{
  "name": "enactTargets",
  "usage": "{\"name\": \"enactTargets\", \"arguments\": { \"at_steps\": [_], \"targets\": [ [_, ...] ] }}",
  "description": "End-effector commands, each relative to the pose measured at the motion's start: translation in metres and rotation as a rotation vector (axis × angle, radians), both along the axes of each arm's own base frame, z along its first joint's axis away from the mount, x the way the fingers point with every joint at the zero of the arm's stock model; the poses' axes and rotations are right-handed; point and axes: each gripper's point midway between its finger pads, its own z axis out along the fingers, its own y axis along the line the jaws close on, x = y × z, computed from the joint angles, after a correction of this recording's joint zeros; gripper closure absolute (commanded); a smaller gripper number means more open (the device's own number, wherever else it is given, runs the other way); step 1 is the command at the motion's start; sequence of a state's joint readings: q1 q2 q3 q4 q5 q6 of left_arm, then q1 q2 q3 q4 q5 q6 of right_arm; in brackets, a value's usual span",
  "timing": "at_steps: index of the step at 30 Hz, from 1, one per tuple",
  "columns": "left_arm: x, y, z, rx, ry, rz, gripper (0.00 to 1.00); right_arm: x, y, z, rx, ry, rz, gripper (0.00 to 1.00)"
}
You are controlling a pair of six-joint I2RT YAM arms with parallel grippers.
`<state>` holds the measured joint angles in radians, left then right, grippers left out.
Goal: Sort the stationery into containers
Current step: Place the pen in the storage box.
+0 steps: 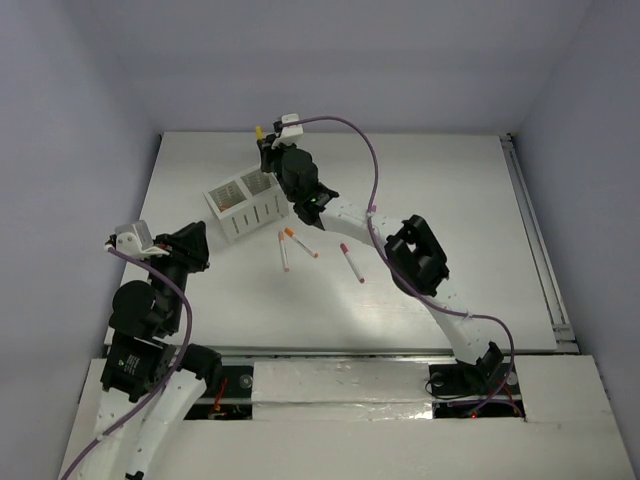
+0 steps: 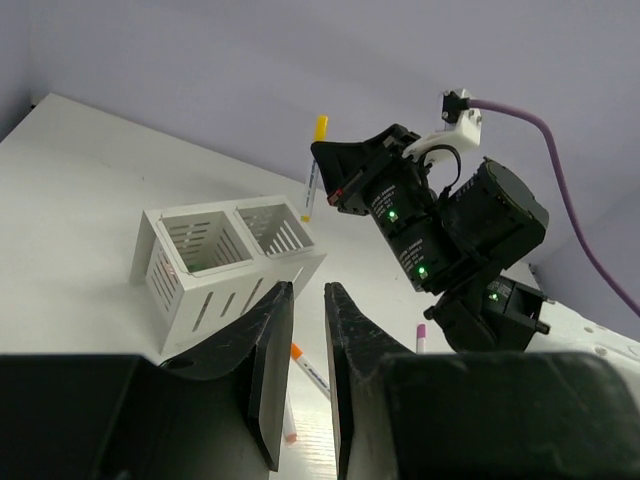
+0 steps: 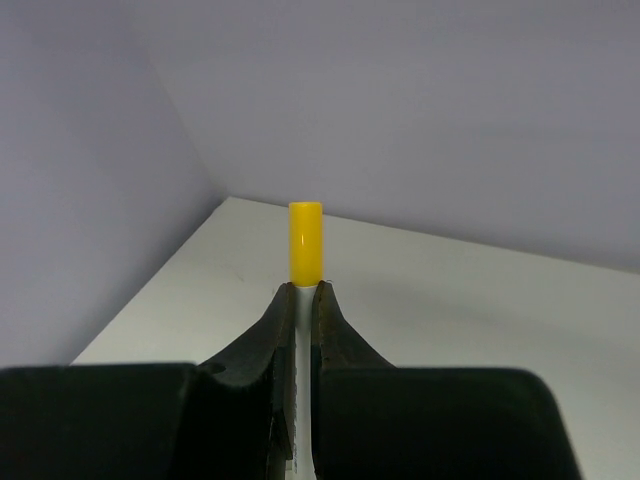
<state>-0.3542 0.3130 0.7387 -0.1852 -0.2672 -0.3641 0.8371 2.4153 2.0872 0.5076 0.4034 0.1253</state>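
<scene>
My right gripper is shut on a white pen with a yellow cap and holds it upright above the far end of the white slatted two-compartment box. The pen and box also show in the left wrist view. Four pens lie on the table right of the box: one orange-capped, one beside it, two magenta-capped. My left gripper hangs left of the box, empty, jaws a narrow gap apart. The orange and mint capsule pieces are not in view.
The right arm reaches across the middle of the table over the loose pens. A rail runs along the table's right edge. Grey walls stand close behind and at both sides.
</scene>
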Motion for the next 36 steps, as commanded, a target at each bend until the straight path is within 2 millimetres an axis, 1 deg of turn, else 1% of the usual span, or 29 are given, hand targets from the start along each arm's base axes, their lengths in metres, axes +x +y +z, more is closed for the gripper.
{"name": "enactTargets", "arguments": {
  "at_steps": [1,5,9,11,12,13,14,16,19,20,21,24,25,26,27,28,29,30,31,32,33,35,36],
  "targets": [
    [0.003,-0.002,0.006,-0.002,-0.016,-0.003,0.83,-0.007,0.002,0.012,0.104,-0.042,0.023,1.00],
    [0.005,-0.006,0.004,0.001,-0.004,-0.015,0.83,-0.008,0.005,0.007,0.096,-0.041,0.039,1.00],
    [0.005,-0.006,0.004,0.002,-0.004,-0.015,0.83,-0.007,0.008,-0.003,0.080,-0.024,0.044,1.00],
    [0.006,-0.006,0.004,0.004,-0.004,-0.014,0.83,-0.009,0.009,-0.003,0.091,-0.019,0.056,0.97],
    [0.006,-0.006,0.003,0.004,-0.003,-0.012,0.83,-0.011,0.010,-0.007,0.094,-0.019,0.072,0.87],
    [0.006,-0.006,0.004,0.003,-0.006,-0.014,0.83,-0.014,0.010,-0.007,0.102,-0.019,0.082,0.81],
    [0.006,-0.006,0.003,0.004,-0.003,-0.015,0.83,-0.016,0.011,-0.004,0.106,-0.022,0.095,0.71],
    [0.006,-0.006,0.003,0.005,-0.002,-0.015,0.83,-0.018,0.014,-0.003,0.098,-0.015,0.112,0.68],
    [0.006,-0.007,0.003,0.003,-0.003,-0.017,0.83,-0.019,0.011,0.004,0.095,-0.023,0.110,0.63],
    [0.006,-0.007,0.003,0.005,-0.003,-0.017,0.83,-0.020,0.011,0.004,0.093,-0.022,0.110,0.58],
    [0.006,-0.007,0.003,0.003,-0.005,-0.017,0.83,-0.021,0.010,0.006,0.095,-0.026,0.110,0.56],
    [0.006,-0.006,0.003,0.005,-0.005,-0.015,0.83,-0.026,0.005,0.012,0.100,-0.036,0.114,0.54],
    [0.006,-0.006,0.003,0.005,-0.005,-0.015,0.83,-0.031,-0.002,0.032,0.126,-0.055,0.111,0.54],
    [0.006,-0.006,0.003,0.006,-0.003,-0.015,0.83,-0.036,-0.008,0.020,0.110,-0.032,0.109,0.57],
    [0.006,-0.006,0.004,0.005,-0.005,-0.015,0.83,-0.047,-0.009,0.024,0.119,-0.033,0.119,0.65],
    [0.006,-0.006,0.003,0.004,-0.003,-0.015,0.83,-0.053,-0.016,0.025,0.130,-0.016,0.120,0.73],
    [0.007,-0.006,0.003,0.006,-0.003,-0.015,0.83,-0.068,-0.031,0.024,0.121,0.012,0.126,0.94],
    [0.007,-0.006,0.003,0.007,-0.002,-0.015,0.83,-0.082,-0.032,0.018,0.106,0.043,0.149,1.00],
    [0.006,-0.007,0.003,0.007,-0.003,-0.019,0.83,-0.091,-0.037,0.012,0.113,0.079,0.170,1.00],
    [0.006,-0.008,0.004,0.008,-0.005,-0.022,0.83,-0.109,-0.044,0.024,0.128,0.090,0.199,1.00],
    [0.007,-0.008,0.004,0.008,-0.005,-0.024,0.83,-0.122,-0.051,-0.016,0.058,0.184,0.217,1.00],
    [0.006,-0.008,0.004,0.009,-0.008,-0.025,0.83,-0.141,-0.055,-0.040,0.038,0.283,0.269,1.00],
    [0.006,-0.008,0.005,0.008,-0.010,-0.025,0.83,-0.152,-0.062,-0.065,-0.020,0.365,0.278,1.00]
  ]
}}
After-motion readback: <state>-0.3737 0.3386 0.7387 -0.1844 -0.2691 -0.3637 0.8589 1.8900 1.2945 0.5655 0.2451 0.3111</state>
